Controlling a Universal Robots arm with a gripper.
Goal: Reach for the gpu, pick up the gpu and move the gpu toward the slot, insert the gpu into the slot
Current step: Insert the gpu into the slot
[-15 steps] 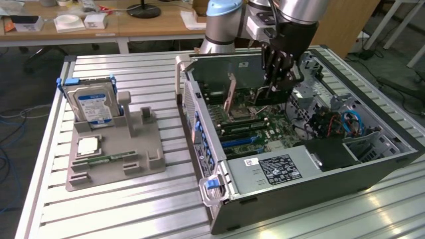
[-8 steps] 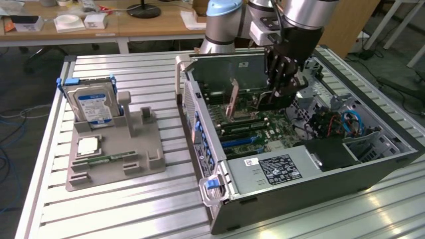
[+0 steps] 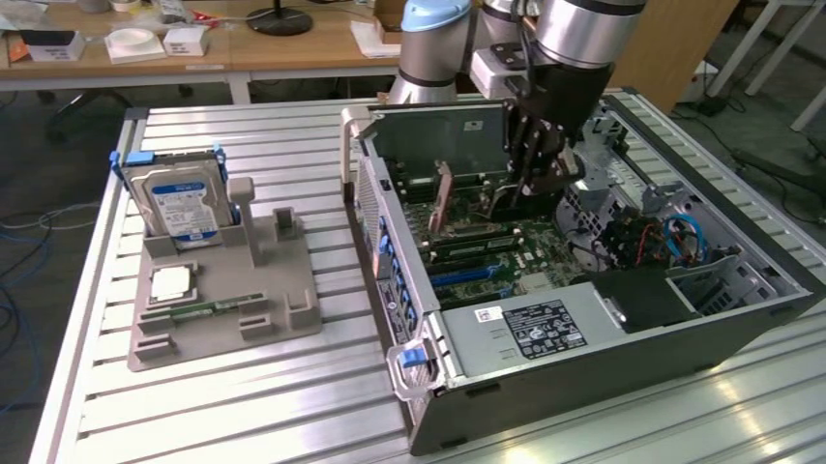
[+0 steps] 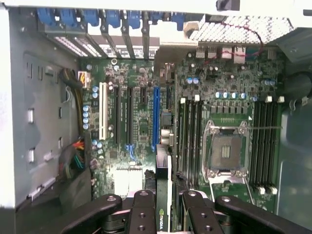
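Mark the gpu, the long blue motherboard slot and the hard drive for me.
gpu (image 4: 163,187): wrist view, on the card's edge.
long blue slot (image 4: 156,117): wrist view, at mid-length.
hard drive (image 3: 181,201): exterior view, on its label.

Robotics lab: slotted aluminium bench (image 3: 207,416), cluttered wooden desks (image 3: 309,50) behind.

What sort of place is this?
Probably a robotics lab or workshop: a robot arm reaches into an open desktop computer case on a slotted aluminium table, with cluttered wooden desks behind.
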